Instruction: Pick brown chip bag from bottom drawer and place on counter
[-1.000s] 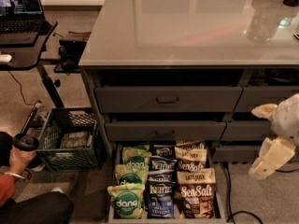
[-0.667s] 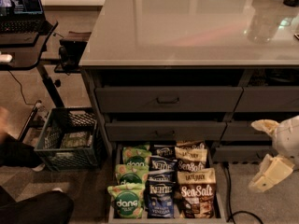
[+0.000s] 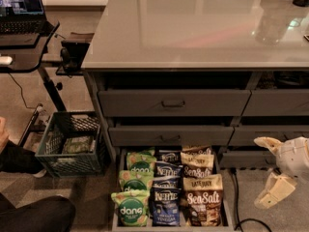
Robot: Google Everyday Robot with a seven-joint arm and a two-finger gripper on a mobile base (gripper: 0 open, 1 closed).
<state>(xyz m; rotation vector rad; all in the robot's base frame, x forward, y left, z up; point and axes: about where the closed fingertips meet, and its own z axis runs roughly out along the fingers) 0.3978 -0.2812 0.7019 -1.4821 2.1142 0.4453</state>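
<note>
The bottom drawer point(image 3: 226, 215) is pulled open at the foot of the cabinet. It holds three rows of bags: green "dang" bags point(image 3: 132, 208) on the left, blue "Kettle" bags point(image 3: 165, 204) in the middle, brown chip bags on the right. The front brown chip bag point(image 3: 204, 200) shows "Late July" and "Sea Salt"; a second one point(image 3: 197, 164) stands behind it. My gripper point(image 3: 270, 170) hangs at the right edge, to the right of the drawer and apart from it, fingers spread and empty. The glossy pale-grey counter point(image 3: 193, 28) fills the top.
Two shut grey drawer fronts with handles point(image 3: 173, 103) sit above the open drawer. A green plastic crate point(image 3: 71, 144) stands on the floor at left. A black desk with a laptop point(image 3: 21, 13) is at the far left. A person's legs point(image 3: 29, 216) are at the bottom left. A black cable point(image 3: 239, 197) runs beside the drawer.
My gripper has sunk clearly lower, with little sideways movement. The person's hand at the left has drawn back to the frame's edge.
</note>
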